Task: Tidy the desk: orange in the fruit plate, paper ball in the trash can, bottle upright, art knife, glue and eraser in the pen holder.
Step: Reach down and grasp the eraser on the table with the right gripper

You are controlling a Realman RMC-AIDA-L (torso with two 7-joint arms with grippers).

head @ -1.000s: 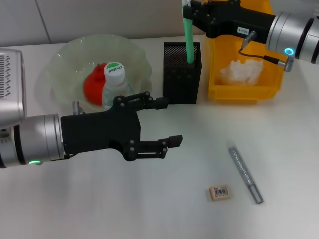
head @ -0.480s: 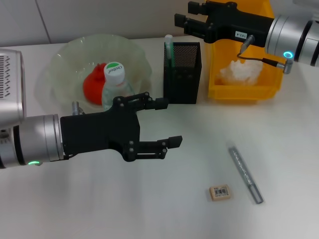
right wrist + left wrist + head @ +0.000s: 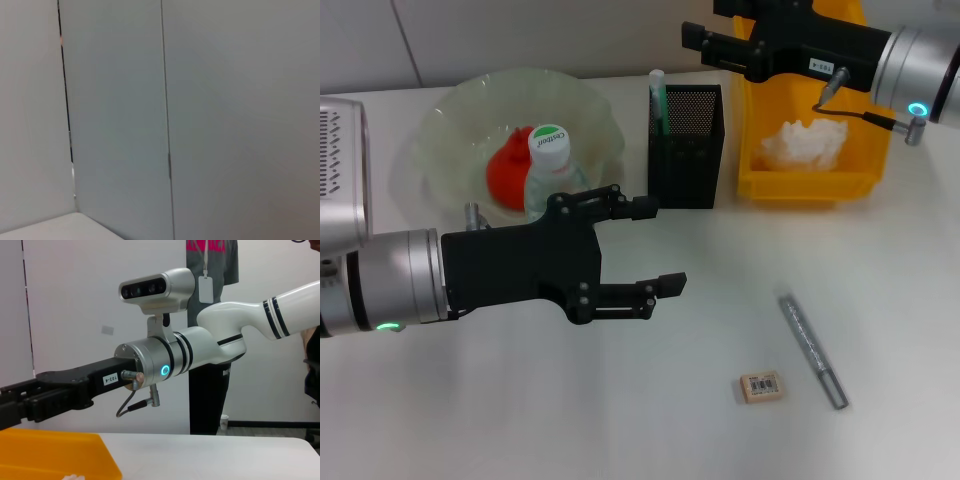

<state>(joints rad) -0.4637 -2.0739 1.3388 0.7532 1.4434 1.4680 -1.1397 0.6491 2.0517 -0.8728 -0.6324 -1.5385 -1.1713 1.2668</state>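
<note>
above the pen holder the right claw hangs spread and empty; next, drop squarely over the eraser, low on the surface. left claw idles wide.

Desk inventory — one of each: orange, fruit plate, bottle, pen holder, green glue stick, trash can, paper ball, eraser, grey art knife. Grippers — two.
</note>
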